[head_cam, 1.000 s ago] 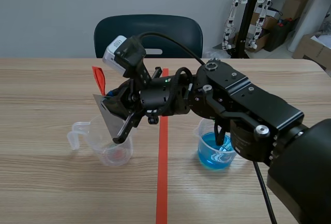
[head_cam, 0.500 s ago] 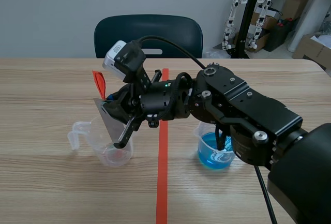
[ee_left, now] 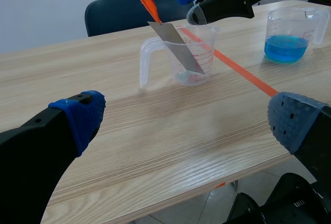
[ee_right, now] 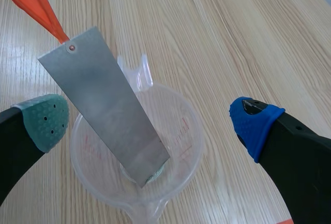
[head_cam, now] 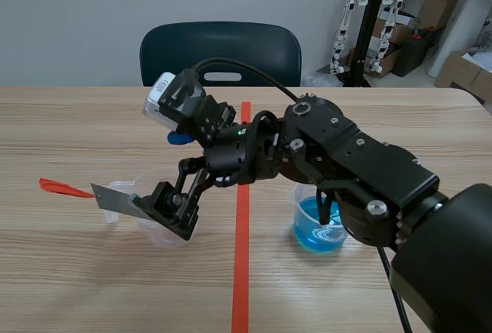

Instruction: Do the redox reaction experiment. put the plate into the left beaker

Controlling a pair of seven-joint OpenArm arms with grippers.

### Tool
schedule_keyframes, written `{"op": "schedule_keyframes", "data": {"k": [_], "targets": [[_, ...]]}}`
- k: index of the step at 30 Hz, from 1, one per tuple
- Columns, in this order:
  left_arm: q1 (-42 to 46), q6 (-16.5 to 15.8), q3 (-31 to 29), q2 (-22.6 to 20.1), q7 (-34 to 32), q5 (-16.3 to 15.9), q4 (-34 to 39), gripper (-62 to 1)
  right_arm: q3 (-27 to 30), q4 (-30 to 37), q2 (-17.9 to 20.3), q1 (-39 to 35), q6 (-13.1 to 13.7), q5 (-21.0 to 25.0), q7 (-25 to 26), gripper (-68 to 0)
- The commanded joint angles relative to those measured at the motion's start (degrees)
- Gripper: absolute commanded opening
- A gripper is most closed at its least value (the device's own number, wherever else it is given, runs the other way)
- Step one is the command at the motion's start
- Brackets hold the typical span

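The right gripper (ee_right: 151, 123) stands wide open. Its grey-green pad (ee_right: 47, 119) is just beside the plate (ee_right: 103, 110) and its blue pad is well apart; whether the near pad touches cannot be told. Between those fingers the plate stands tilted, its lower end on the floor of the left beaker (ee_right: 182, 131). Its upper end, with the orange tag (ee_right: 36, 1), leans out over the rim, toward the left edge of the scene view. It looks like a thin, stiff, light metal strip with slick faces, best pinched flat near the tagged end. The plastic beaker would likely tip easily. The left gripper (ee_left: 189, 123), well short of the beaker, is open and empty.
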Motion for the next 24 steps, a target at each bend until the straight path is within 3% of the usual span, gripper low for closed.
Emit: {"op": "schedule_keyframes", "data": {"k": [1, 24], "targets": [[0.44, -0.15, 0.15, -0.04, -0.81, -0.33, 0.94, 1.4, 0.02, 0.48, -0.37, 1.11, 0.46, 1.01, 0.87, -2.2], [0.33, -0.15, 0.15, -0.04, -0.81, -0.11, 0.94, 1.4, 0.02, 0.48, -0.37, 1.09, 0.46, 1.07, 1.97, -2.2]]}}
